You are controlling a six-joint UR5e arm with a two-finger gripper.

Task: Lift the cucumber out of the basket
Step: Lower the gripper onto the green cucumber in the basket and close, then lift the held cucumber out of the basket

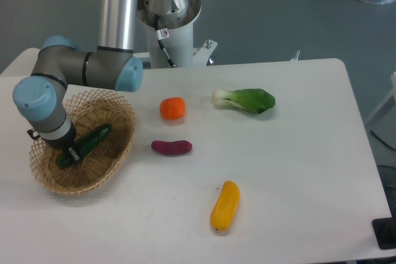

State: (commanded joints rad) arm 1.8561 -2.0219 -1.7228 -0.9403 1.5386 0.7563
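claw (74,153): I see it down inside the basket, at the cucumber's lower-left half. Fingers are small and dark against the green, so I can't tell if they're spread or pinching it.
cucumber (91,141): dark green, lying diagonally in the basket, upper end toward the right rim, lower end under the claw. Can't tell if it's resting on the weave or lifted.
basket (117,153): tan wicker, oval, at the left end of the surface (297,171), nearer its back edge than its front.
arm (80,69): elbow reaches left from the base column, wrist hangs over the basket's left side and hides part of the rim.
orange round item (172,108): on the surface, right of the basket, apart from it.
purple item (171,147): just below the orange one, near the basket's right rim, not touching.
bok choy (244,99): centre rear, white stem pointing left.
yellow vegetable (224,206): front centre, well apart from everything else.
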